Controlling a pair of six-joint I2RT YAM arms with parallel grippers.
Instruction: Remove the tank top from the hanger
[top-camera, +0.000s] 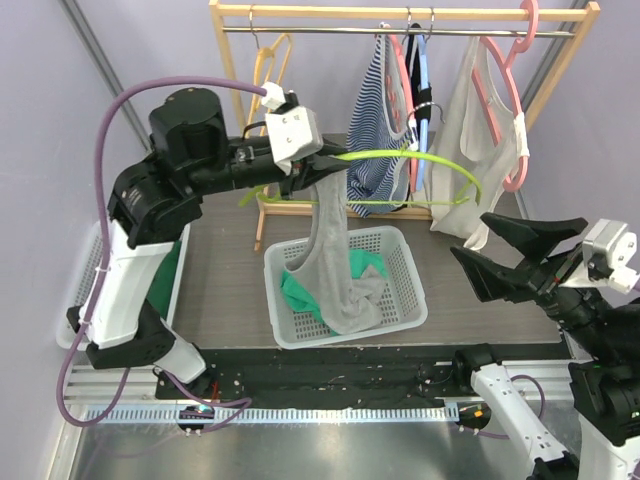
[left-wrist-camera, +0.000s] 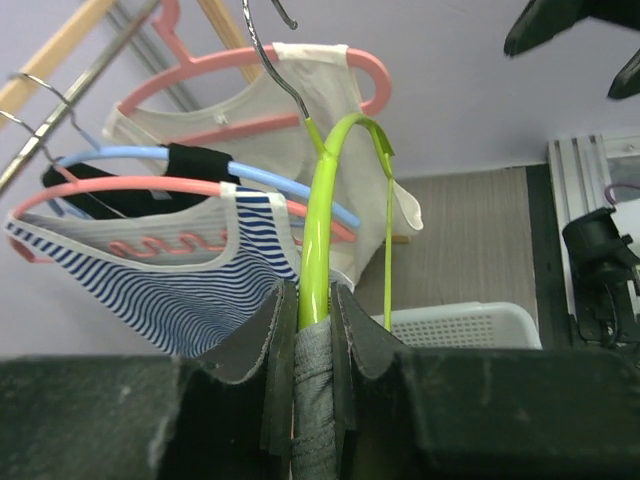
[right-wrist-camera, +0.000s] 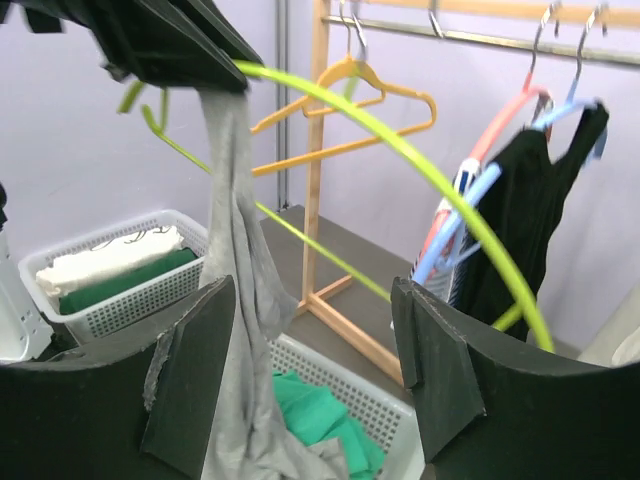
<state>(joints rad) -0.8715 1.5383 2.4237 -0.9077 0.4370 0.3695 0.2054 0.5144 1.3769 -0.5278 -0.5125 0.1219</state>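
My left gripper is shut on the lime green hanger and on a strap of the grey tank top. The tank top hangs from the jaws as a long strip, its lower end lying in the white basket. The hanger sticks out to the right, bare. In the left wrist view the hanger and grey fabric sit pinched between the pads. My right gripper is open and empty, right of the basket. In the right wrist view the tank top hangs from my left gripper and the hanger arcs above.
A wooden rack at the back holds a striped top, a black garment, a white top and an empty orange hanger. Green cloth lies in the basket. A second basket with folded clothes stands at the left.
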